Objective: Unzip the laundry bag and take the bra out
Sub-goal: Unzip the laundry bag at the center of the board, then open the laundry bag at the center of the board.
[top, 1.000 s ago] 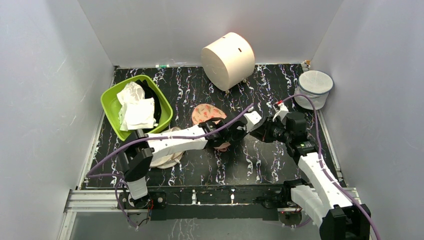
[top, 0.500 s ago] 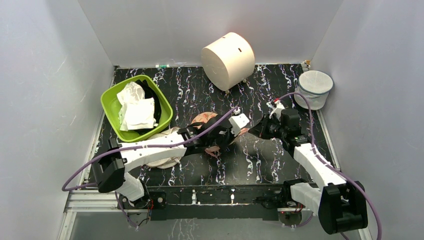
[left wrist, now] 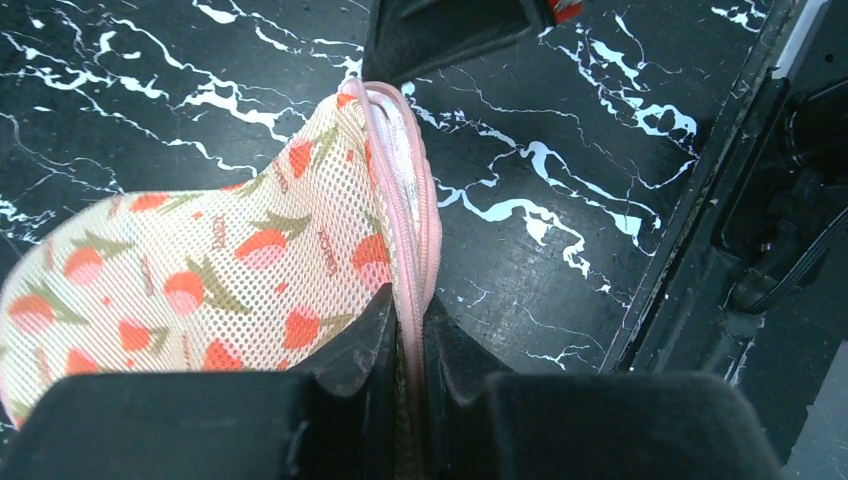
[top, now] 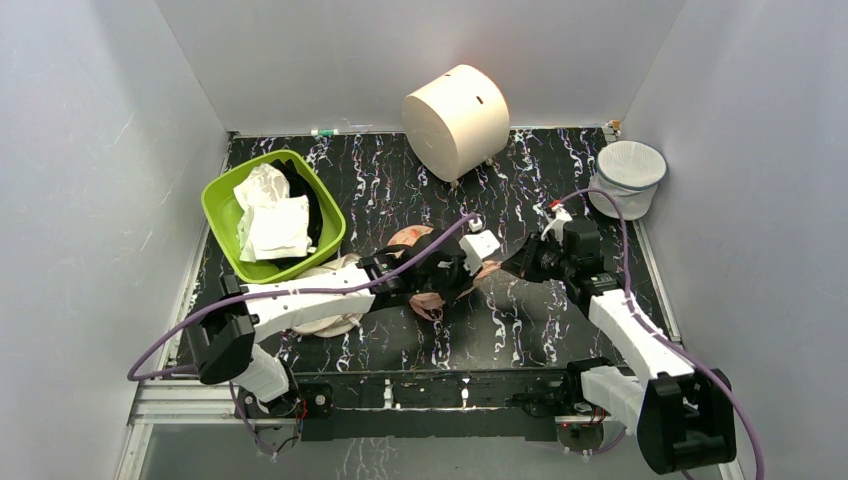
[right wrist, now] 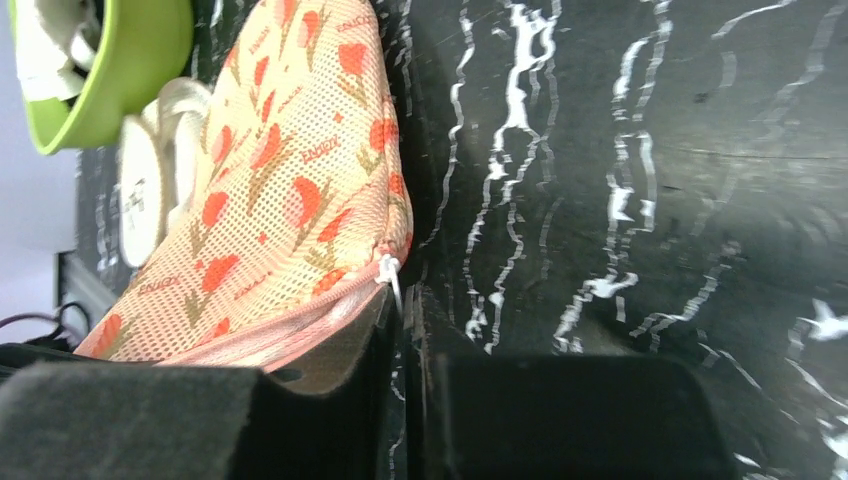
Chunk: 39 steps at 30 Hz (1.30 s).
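Observation:
The laundry bag point(left wrist: 200, 280), peach mesh with orange-red flowers, lies at mid-table, mostly covered by the arms in the top view point(top: 410, 238). My left gripper point(left wrist: 408, 308) is shut on its pink zipper rim point(left wrist: 400, 200), which runs straight out between the jaws. My right gripper point(right wrist: 400, 300) meets the bag point(right wrist: 290, 180) from the right end. It is shut on the small white zipper pull point(right wrist: 390, 275). The zipper looks closed along the length I see. The bra is partly visible.
A green basin point(top: 225, 190) with white cloths sits at the back left. The bra's plain beige round cups point(top: 330, 305) lie under my left arm. A large beige cylinder point(top: 456, 120) leans at the back wall. A small white mesh basket point(top: 627, 178) stands at the far right.
My left arm's elbow has swung down and to the left. The bag and my left gripper have shifted slightly toward the near edge. Both grips stay the same.

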Each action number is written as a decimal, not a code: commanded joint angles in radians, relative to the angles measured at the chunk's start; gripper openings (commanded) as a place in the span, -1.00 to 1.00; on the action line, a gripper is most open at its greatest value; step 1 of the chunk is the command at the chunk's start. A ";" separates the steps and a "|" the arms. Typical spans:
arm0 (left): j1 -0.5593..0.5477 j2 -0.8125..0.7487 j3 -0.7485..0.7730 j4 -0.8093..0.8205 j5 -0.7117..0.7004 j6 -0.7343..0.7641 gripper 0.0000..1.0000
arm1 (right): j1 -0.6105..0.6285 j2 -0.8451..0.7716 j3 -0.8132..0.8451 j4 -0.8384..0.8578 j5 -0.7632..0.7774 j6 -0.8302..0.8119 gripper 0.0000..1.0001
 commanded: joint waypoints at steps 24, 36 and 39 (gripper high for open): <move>0.122 -0.203 0.154 -0.112 -0.077 0.039 0.97 | -0.003 -0.128 0.225 -0.261 0.082 -0.112 0.62; 0.233 -0.528 -0.003 0.178 -0.338 0.175 0.97 | 0.518 0.181 0.407 -0.283 0.541 -0.022 0.64; 0.234 -0.610 -0.084 0.268 -0.402 0.223 0.97 | 0.634 0.317 0.518 -0.311 0.639 -0.028 0.38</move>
